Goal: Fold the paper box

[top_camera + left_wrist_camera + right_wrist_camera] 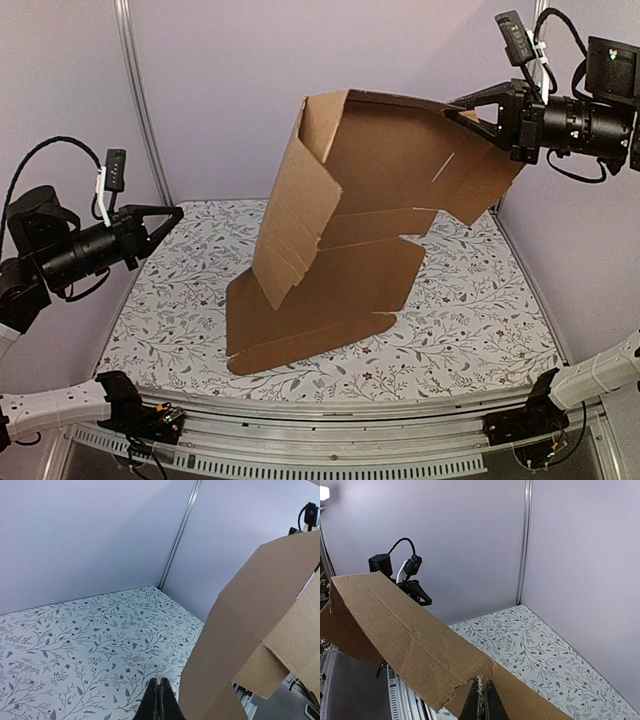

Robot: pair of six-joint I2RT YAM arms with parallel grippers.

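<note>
The paper box is a brown corrugated die-cut sheet, lifted steeply. Its low end rests on the floral table at the front centre and its top is high at the back right. My right gripper is shut on the box's top right edge; in the right wrist view the jaws pinch the cardboard. A side flap hangs down on the sheet's left. My left gripper is shut and empty, in the air left of the box. In the left wrist view its fingers are closed beside the cardboard.
Grey walls with a metal post close the back and sides. A metal rail runs along the table's near edge, with both arm bases there.
</note>
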